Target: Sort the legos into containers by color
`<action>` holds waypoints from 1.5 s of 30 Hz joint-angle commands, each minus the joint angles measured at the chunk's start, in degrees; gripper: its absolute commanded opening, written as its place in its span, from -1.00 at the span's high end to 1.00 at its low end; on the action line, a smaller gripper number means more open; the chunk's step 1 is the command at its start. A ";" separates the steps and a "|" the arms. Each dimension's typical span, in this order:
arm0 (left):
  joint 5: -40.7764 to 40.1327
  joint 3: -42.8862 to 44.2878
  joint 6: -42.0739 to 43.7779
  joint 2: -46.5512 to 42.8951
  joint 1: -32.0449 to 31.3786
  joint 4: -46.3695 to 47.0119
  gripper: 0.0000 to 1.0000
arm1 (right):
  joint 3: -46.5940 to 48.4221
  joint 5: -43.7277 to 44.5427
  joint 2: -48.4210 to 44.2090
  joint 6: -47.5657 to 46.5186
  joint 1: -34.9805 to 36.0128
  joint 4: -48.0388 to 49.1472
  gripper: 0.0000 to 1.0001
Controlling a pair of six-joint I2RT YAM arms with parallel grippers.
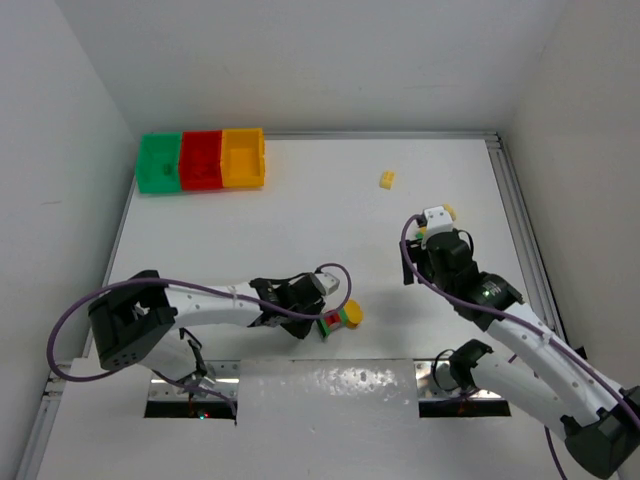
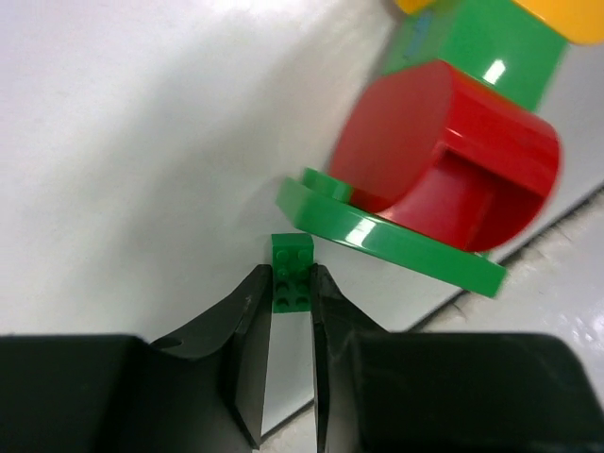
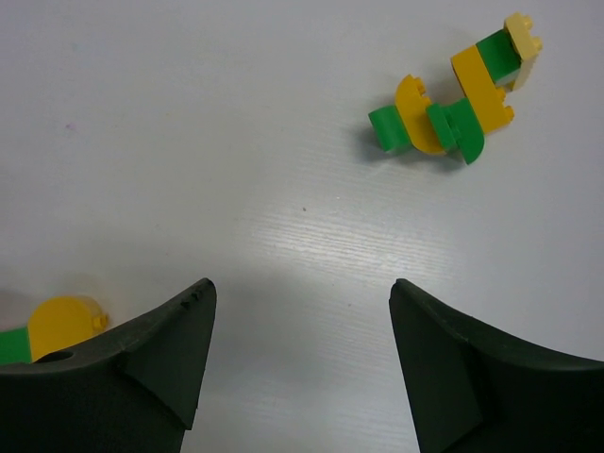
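The green [image 1: 160, 163], red [image 1: 201, 160] and yellow [image 1: 243, 157] bins stand joined in a row at the far left. My left gripper [image 1: 323, 322] is low near the front edge, and in the left wrist view my left gripper [image 2: 292, 283] is shut on a small green brick [image 2: 292, 272]. Just beyond it sits a stack of a red rounded brick [image 2: 444, 160] on a green plate [image 2: 377, 241], also seen from above [image 1: 342, 317]. My right gripper [image 3: 300, 302] is open and empty over bare table. A green-and-yellow brick cluster [image 3: 453, 104] lies ahead of it.
A loose yellow brick [image 1: 387, 179] lies at mid-back. A yellow-and-green piece [image 3: 57, 326] sits beside my right gripper's left finger. A metal rail [image 1: 515, 210] runs along the table's right edge. White walls enclose the table.
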 commanded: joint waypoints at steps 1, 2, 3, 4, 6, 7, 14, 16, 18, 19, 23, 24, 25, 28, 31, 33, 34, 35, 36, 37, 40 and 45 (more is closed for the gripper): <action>-6.45 2.64 -0.16 1.55 1.70 -4.76 1.00 | 1.75 -0.73 0.70 1.72 0.01 0.92 -0.46; -8.20 3.34 -0.15 1.55 2.23 -5.29 1.00 | 2.28 -1.51 1.49 1.90 0.01 1.35 -0.45; -8.57 4.39 -0.15 1.55 3.72 -5.64 1.00 | 2.55 -1.87 2.02 2.08 0.01 1.62 -0.45; -8.57 4.66 -0.15 1.46 4.51 -5.91 1.00 | 3.24 -2.22 3.07 2.08 0.01 2.32 -0.45; -9.18 5.28 0.02 0.85 6.53 -6.61 1.00 | 4.13 -3.45 4.22 2.08 0.10 3.11 -0.45; -9.53 5.46 0.11 0.50 7.33 -6.79 1.00 | 4.65 -4.06 4.83 1.99 0.01 3.81 -0.45; -15.67 18.95 5.98 -0.30 19.27 -10.74 1.00 | 12.38 -11.35 13.44 -0.99 0.01 4.17 -0.44; -17.17 23.89 9.06 0.49 24.80 -10.65 1.00 | 14.40 -13.03 15.99 -3.01 0.01 4.78 -0.45; -19.03 31.71 14.85 2.77 29.91 -10.13 1.00 | 15.11 -14.35 17.75 -4.51 0.01 6.37 -0.46; -19.81 34.09 16.96 3.65 31.40 -10.82 1.00 | 15.46 -14.79 18.19 -6.34 0.01 8.46 -0.47; -24.57 39.99 21.91 5.33 41.48 -10.74 1.00 | 17.66 -18.13 22.23 -10.83 0.01 13.39 -0.50; -24.39 40.52 21.82 5.67 43.70 -10.39 1.00 | 18.36 -18.57 23.37 -12.06 -0.08 14.27 -0.50; -23.26 42.61 21.99 6.11 46.33 -10.04 1.00 | 20.11 -19.18 26.08 -12.42 -0.34 15.76 -0.52; -19.40 46.75 23.74 9.97 56.79 -9.25 1.00 | 26.07 -23.56 33.10 -11.99 -1.13 16.91 -0.52; -17.26 55.44 29.11 17.26 60.94 -10.38 1.00 | 32.31 -25.95 39.01 -11.37 -1.39 17.35 -0.52; -15.96 62.91 29.11 24.02 63.93 -11.79 1.00 | 34.44 -26.83 44.20 -10.06 -1.40 18.66 -0.51; -14.47 67.81 27.98 26.05 65.07 -12.67 1.00 | 36.28 -27.18 45.78 -9.53 -1.40 18.85 -0.50; -13.50 70.38 27.45 30.85 67.60 -13.28 1.00 | 37.26 -27.36 48.32 -8.91 -1.40 18.85 -0.50; -12.27 73.28 27.18 33.51 68.85 -13.73 1.00 | 38.74 -27.27 49.39 -7.95 -1.40 18.76 -0.49; -10.69 78.96 27.01 38.85 70.16 -14.43 1.00 | 39.11 -27.10 50.18 -7.86 -1.40 18.85 -0.49; -8.41 91.53 26.92 49.31 73.59 -17.06 1.00 | 39.46 -27.18 52.21 -8.90 -1.40 19.46 -0.49; -4.53 90.38 26.39 52.88 74.04 -10.59 1.00 | 39.38 -24.03 53.44 -8.91 -1.40 19.11 -0.50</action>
